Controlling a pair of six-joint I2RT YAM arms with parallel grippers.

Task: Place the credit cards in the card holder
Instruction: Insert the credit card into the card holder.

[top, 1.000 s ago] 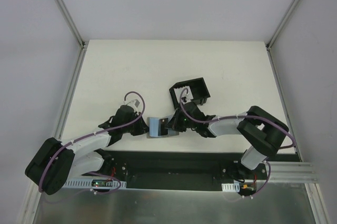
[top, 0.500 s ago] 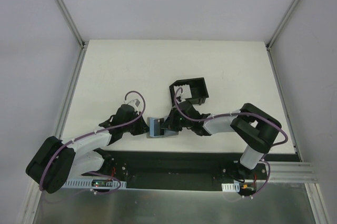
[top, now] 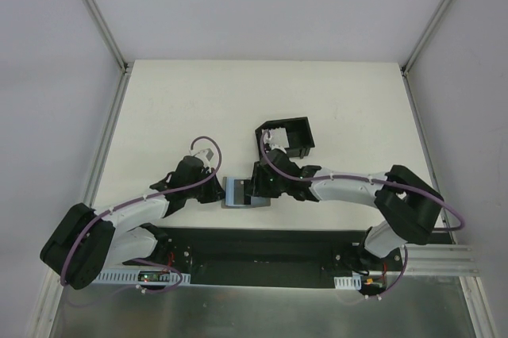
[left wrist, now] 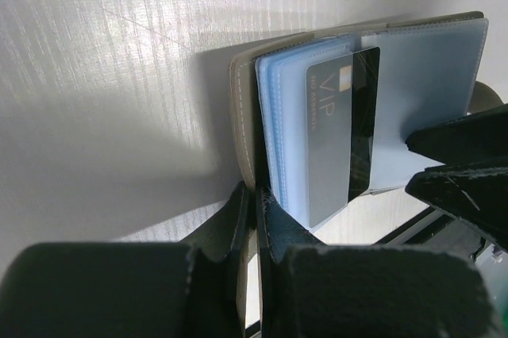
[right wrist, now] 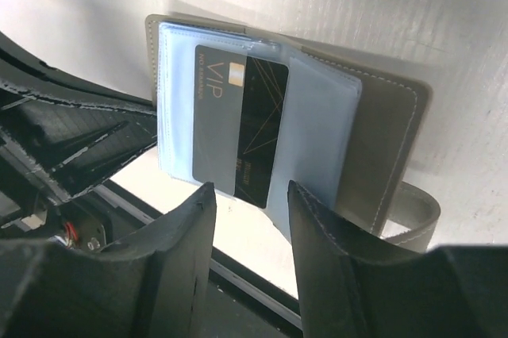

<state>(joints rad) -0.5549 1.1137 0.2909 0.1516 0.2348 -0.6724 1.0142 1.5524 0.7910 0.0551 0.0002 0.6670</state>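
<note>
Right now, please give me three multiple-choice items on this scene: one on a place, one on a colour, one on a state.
1. Where does the black card holder stand?
A. close by the grey wallet, on its far side
B. under the wallet
C. far away at a wall
2. The VIP card is:
A. white
B. yellow
C. dark
3. The left gripper is:
A. open
B. shut on the wallet's cover
C. shut on the VIP card
Key: 1A, the top view shows it just behind the wallet. 2C, both wrist views show it dark. 3B, its fingers pinch the grey cover's edge.
</note>
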